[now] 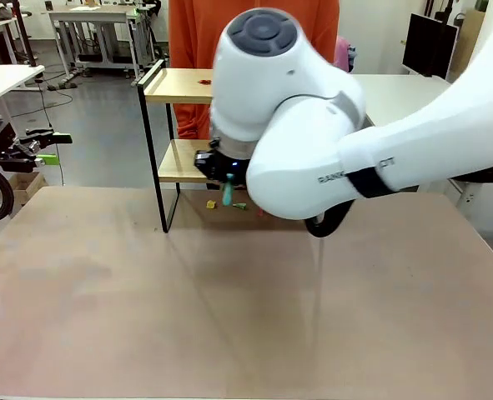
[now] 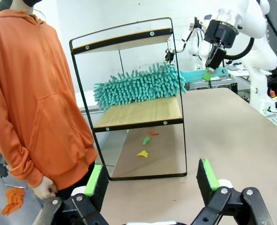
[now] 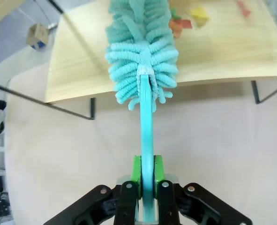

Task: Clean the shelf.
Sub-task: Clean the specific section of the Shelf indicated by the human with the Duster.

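Several scraps (image 3: 199, 15) sit upper right on the shelf (image 3: 232, 56), beside the teal duster (image 3: 140, 51) running straight ahead from the right gripper (image 3: 146, 171) clamped on it; the left gripper (image 2: 151, 171) gapes.

Front and both wrist cameras share the shelf (image 1: 179, 86), from different sides.

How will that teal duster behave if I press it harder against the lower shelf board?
The duster's fluffy head probably squashes and flops rather than scrapes; its strands splay loosely over the lower board. The thin flat handle looks likely to flex. Held in the shut right gripper, it may pivot under side load.
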You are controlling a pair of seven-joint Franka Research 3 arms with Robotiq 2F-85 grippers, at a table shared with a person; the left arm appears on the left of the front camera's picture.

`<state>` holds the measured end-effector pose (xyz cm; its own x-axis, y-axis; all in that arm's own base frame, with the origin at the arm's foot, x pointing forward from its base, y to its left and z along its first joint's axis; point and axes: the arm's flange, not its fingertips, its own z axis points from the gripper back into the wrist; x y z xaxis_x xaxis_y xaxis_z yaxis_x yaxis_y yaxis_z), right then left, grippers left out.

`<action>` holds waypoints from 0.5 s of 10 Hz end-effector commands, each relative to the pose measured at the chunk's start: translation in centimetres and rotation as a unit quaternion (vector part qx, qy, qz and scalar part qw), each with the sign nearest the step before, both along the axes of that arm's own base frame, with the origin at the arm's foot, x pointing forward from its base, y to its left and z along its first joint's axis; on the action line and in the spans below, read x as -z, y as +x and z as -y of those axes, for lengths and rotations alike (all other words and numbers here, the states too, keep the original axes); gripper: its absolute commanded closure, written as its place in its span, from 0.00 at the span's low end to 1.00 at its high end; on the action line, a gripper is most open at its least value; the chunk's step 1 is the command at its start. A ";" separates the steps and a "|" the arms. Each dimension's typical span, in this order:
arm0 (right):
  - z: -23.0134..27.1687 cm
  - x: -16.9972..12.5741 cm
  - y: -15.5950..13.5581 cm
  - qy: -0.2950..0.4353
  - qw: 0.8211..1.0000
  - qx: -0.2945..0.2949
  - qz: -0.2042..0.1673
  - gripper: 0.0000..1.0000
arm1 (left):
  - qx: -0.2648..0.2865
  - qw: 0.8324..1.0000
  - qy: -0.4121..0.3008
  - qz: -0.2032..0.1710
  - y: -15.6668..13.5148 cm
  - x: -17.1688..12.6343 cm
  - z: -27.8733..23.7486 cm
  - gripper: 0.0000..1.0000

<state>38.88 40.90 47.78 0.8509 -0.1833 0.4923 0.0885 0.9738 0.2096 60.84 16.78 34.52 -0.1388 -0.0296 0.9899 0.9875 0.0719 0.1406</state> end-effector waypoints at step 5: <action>12.0 -1.6 -1.7 -0.047 0.996 0.006 -0.079 0.87 | 0.004 1.000 0.005 -0.001 -0.2 -0.2 0.3 0.00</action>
